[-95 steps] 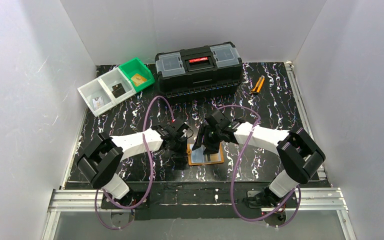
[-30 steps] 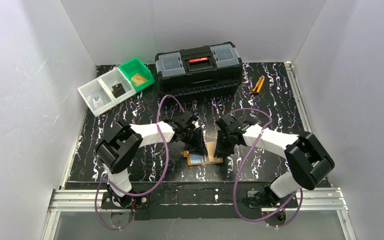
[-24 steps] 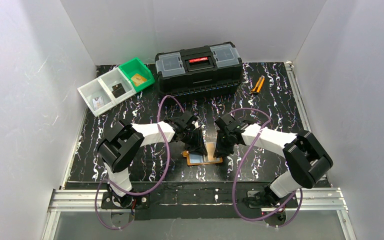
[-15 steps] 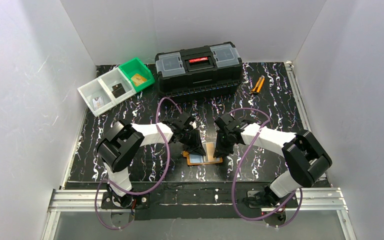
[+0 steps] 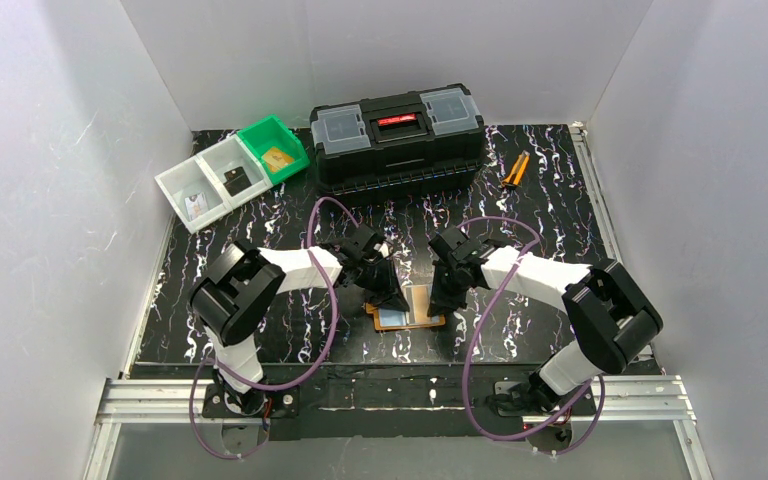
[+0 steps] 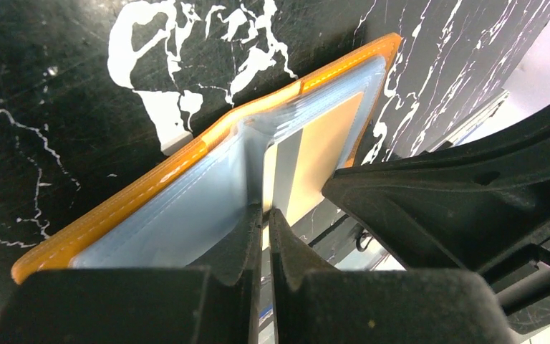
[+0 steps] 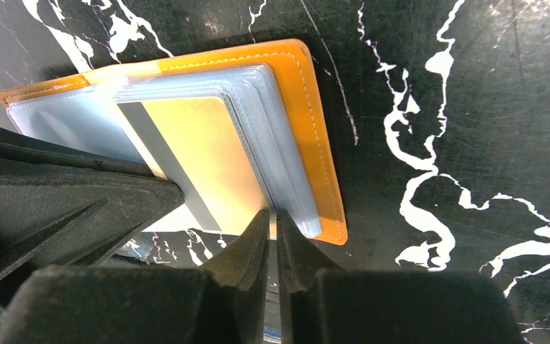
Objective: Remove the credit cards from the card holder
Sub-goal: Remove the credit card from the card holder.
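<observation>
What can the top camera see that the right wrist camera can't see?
Only the top camera shows the black toolbox, the white and green bins and the orange-handled pliers. The right wrist camera shows the grey stripe on the gold card, and the right gripper with its fingers nearly together at the edge of the clear pockets. Both show the orange card holder lying open on the black marbled table.

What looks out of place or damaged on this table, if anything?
Nothing damaged or spilled. The open card holder has clear sleeves fanned unevenly, a gold card in one; pliers lie loose near the toolbox.
</observation>
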